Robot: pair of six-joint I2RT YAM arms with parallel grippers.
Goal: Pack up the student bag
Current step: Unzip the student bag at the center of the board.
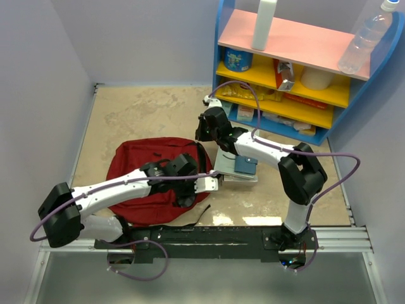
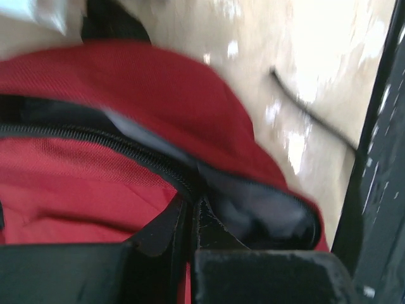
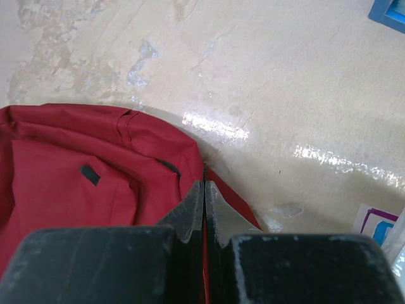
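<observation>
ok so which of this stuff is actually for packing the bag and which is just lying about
For the job:
- backpack
- books beside it, likely what goes in
- left gripper, shut on the backpack's zip edge
- right gripper, shut at its rim

Lying about:
- shelf
- clear bottle and white bottle on top
- blue tub inside

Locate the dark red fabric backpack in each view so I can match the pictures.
Top external: the dark red fabric backpack lies left of centre.
Left wrist: it fills the left and centre, seen close up.
Right wrist: it sits in the lower left.
Shared landmark: the beige mottled table, visible beside the backpack in all three views.
</observation>
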